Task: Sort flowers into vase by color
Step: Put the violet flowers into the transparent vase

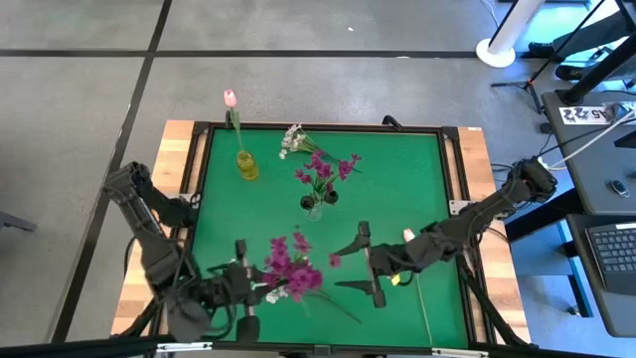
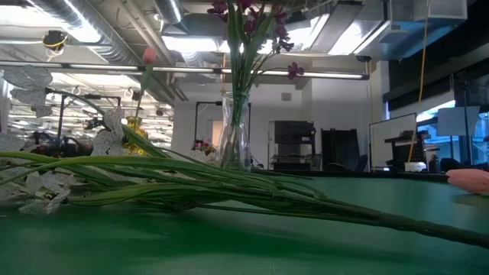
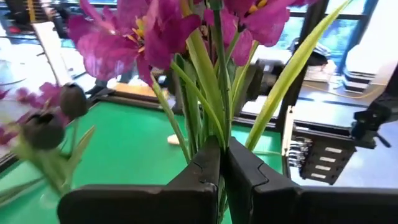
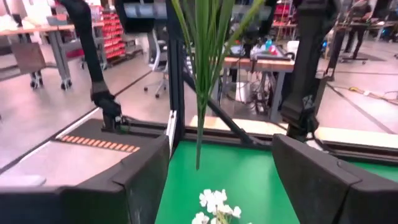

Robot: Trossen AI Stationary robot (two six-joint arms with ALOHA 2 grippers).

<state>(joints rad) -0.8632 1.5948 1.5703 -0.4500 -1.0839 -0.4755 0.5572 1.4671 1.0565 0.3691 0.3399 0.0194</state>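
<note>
Long green stems [image 2: 229, 187] lie flat across the green tabletop [image 1: 397, 189], closest to the low camera, with white blossoms [image 2: 38, 187] at one end. The left claw [image 1: 241, 286] is clenched on a magenta spray [image 1: 291, 264] at the near edge, its stems pinched between the fingers [image 3: 205, 180]. The right claw [image 1: 370, 267] hangs released just beside it, fingers spread. A clear vase [image 1: 314, 207] mid-tabletop holds magenta flowers [image 1: 323, 171]; a yellow vase [image 1: 246, 165] holds a pink tulip [image 1: 230, 97]. A white cluster [image 1: 292, 139] lies between them.
</note>
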